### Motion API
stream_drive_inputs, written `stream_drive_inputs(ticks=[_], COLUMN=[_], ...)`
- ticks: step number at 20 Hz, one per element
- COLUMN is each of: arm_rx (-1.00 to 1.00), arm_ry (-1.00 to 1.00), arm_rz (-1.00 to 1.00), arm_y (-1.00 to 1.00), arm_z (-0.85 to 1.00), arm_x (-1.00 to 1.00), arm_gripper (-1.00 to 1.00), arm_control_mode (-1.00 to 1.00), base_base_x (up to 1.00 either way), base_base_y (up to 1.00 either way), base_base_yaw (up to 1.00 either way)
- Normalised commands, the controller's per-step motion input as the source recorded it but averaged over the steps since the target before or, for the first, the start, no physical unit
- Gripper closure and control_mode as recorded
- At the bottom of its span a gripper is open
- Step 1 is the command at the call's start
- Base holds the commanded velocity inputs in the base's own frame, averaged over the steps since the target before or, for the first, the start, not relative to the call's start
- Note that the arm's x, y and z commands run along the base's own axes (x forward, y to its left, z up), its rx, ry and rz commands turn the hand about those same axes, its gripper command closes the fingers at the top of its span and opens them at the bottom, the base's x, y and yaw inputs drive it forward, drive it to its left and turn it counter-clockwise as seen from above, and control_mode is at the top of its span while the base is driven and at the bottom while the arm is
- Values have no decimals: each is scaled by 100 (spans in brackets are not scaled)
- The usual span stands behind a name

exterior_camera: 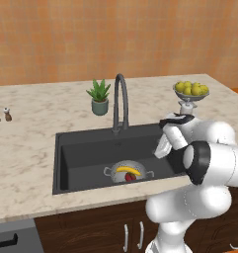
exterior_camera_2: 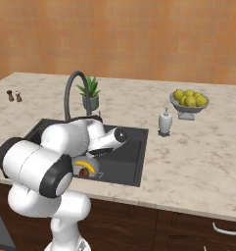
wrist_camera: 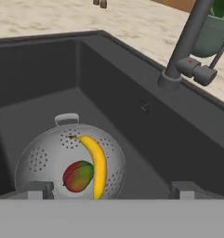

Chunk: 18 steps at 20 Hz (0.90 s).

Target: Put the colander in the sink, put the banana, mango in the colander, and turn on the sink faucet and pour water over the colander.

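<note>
Banana (wrist_camera: 95, 165) and mango (wrist_camera: 78, 176) sit in the colander (wrist_camera: 43, 160). My end effector (wrist_camera: 108, 190) is wide, empty. Next I'd lift clear, reach the faucet (wrist_camera: 187, 44) handle, push gently.

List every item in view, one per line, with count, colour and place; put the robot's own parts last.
sink: one, near-black, set into the counter.
colander: one, silvery, on the sink floor.
banana: one, yellow, in the colander.
mango: one, red and green, in the colander beside the banana.
sink faucet: one, dark grey, behind the sink.
potted plant: one, green in a grey-green pot, beside the faucet.
fruit bowl: one, grey with yellow-green fruits, right end of the counter.
soap dispenser: one, white, right of the sink.
shakers: two, small and dark, far left of the counter.
counter: one, beige marble.
arm: one, white with dark joints, over the sink.
claw: one, dark tips, open above the colander.
</note>
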Motion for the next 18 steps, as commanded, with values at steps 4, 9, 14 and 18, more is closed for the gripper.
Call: stream_drive_inputs(ticks=[4, 9, 14, 18], arm_rx=[10, 3, 3, 17], arm_ry=[0, -1, 1, 20], arm_rz=[12, 3, -2, 2], arm_y=[-7, -6, -4, -38], arm_z=[16, 33, 98, 36], arm_x=[0, -25, -89, 18], arm_gripper=[-100, -100, -100, -100], arm_control_mode=[-100, -100, -100, -100], base_base_x=[0, 0, 0, 0], base_base_y=[0, 0, 0, 0], base_base_yaw=[0, 0, 0, 0])
